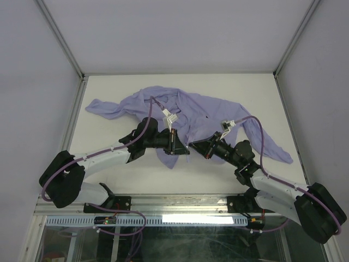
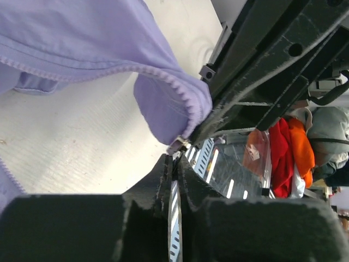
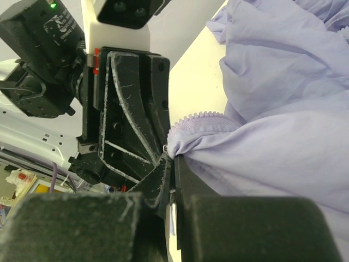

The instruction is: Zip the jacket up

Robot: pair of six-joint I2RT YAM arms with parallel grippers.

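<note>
The lavender jacket (image 1: 207, 112) lies spread and wrinkled on the white table, sleeves out to the left and right, with a small dark mark (image 1: 206, 116) on the chest. My left gripper (image 1: 179, 146) and right gripper (image 1: 197, 146) meet tip to tip at its lower front edge. In the left wrist view the left gripper (image 2: 174, 159) is shut on a small metal zipper end (image 2: 179, 144) at the corner of the jacket (image 2: 82, 43). In the right wrist view the right gripper (image 3: 173, 161) is shut on the jacket (image 3: 283, 109) beside the zipper teeth (image 3: 204, 117). The left gripper's fingers (image 3: 136, 109) touch its tips.
The table (image 1: 109, 87) is walled by grey panels at the left, back and right. A metal rail (image 1: 180, 203) runs along the near edge by the arm bases. Orange and red cloth (image 2: 283, 147) shows beyond the table edge.
</note>
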